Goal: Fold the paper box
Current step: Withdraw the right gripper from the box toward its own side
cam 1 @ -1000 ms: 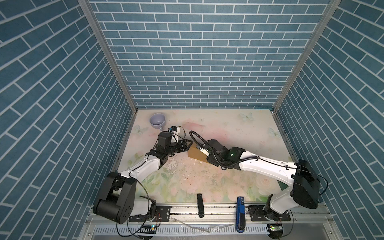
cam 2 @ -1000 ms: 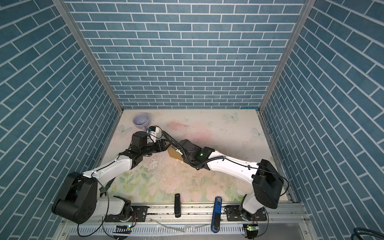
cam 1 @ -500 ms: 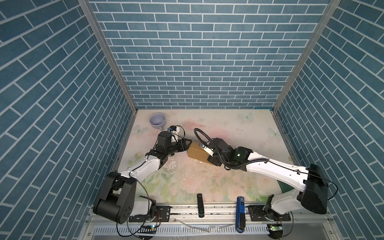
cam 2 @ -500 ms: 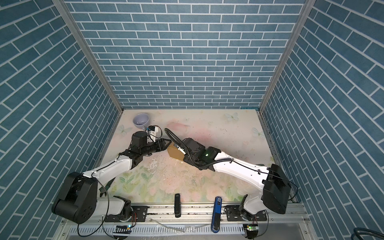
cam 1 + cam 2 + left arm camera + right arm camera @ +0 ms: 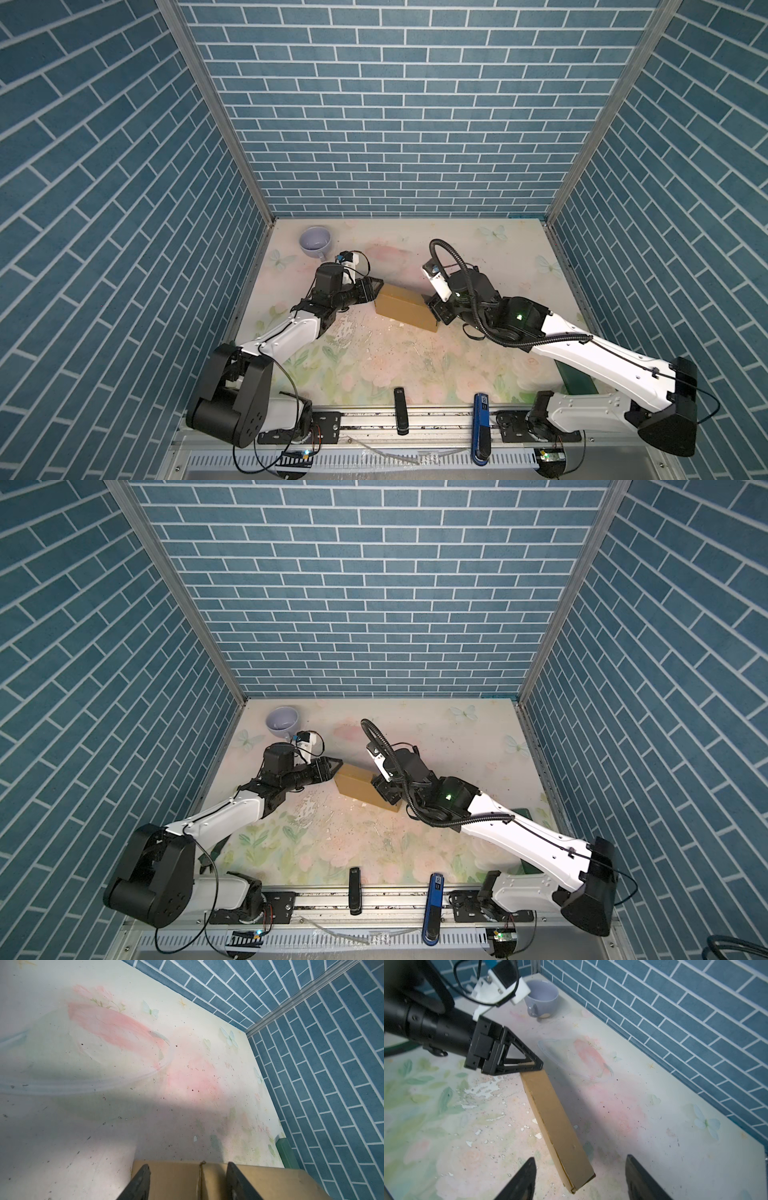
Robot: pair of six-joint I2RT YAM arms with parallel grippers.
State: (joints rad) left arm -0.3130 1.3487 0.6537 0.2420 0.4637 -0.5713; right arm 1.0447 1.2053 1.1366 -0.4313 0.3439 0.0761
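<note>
Both top views show the paper box [image 5: 405, 305] [image 5: 359, 785] lying on the table [image 5: 490, 266], near the middle and a bit to the left. It is brown and folded up into a long box shape. It lies slanted. One end points at my left tool [image 5: 372, 286] and the other end points at my right tool [image 5: 434, 309], so I have a tool at each end.

My left tool has its two fingers spread apart. From the left wrist view I see both dark fingers [image 5: 143, 1180] in front of the brown card of the box, with their tips up by its edge. A fold line runs down the card between them. From the right wrist view, this tool sits right at the top of the far end of the box. I cannot tell if it is pushing on the box.

My right tool is spread wide too. From the right wrist view, the near end of the box is between its two fingers [image 5: 639, 1180]. I see a gap on each side, so this tool is not pinching anything.

A pale purple mug [image 5: 316, 243] stands in the far left corner of the table, well apart from the box. A green block [image 5: 575, 374] lies by the right edge of the table, close to my right arm. Blue brick walls [image 5: 395, 124] stand around three sides.
</note>
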